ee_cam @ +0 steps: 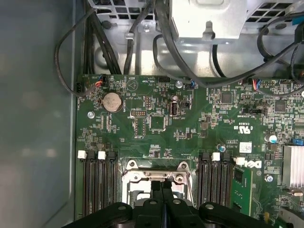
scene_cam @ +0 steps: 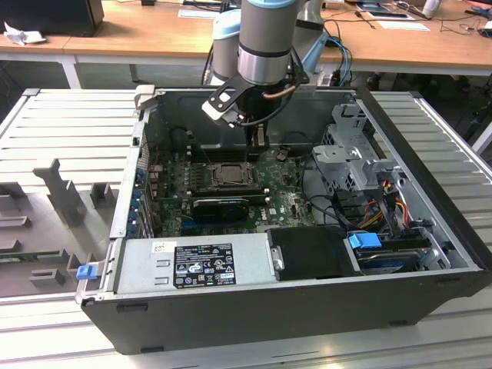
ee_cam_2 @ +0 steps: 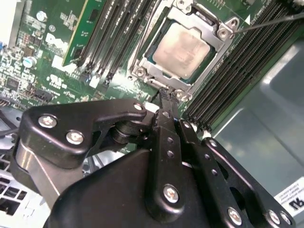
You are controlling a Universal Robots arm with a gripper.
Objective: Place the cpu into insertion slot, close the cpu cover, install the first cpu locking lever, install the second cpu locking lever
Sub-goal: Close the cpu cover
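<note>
The cpu point(ee_cam_2: 183, 45), a dull silver square, lies in the insertion slot point(scene_cam: 229, 174) on the green board. The cpu cover point(ee_cam_2: 212, 71), a silver frame with a square cut-out, lies flat around the chip. A thin locking lever point(ee_cam_2: 270, 20) sticks out past one corner of the cover. My gripper point(ee_cam_2: 166, 95) hangs just over the socket's edge with its black fingers pressed together, and I see nothing between them. The first wrist view has the gripper point(ee_cam: 162, 186) at that same edge of the cover. In the exterior view the gripper point(scene_cam: 250, 146) reaches down into the case behind the socket.
Long black memory slots point(ee_cam_2: 118, 33) flank the socket on both sides. A black ribbed block point(scene_cam: 221, 206) sits just in front of the socket, and a power supply point(scene_cam: 200, 261) lies nearer the front. A metal drive cage point(scene_cam: 357, 154) with cables stands at the exterior view's right.
</note>
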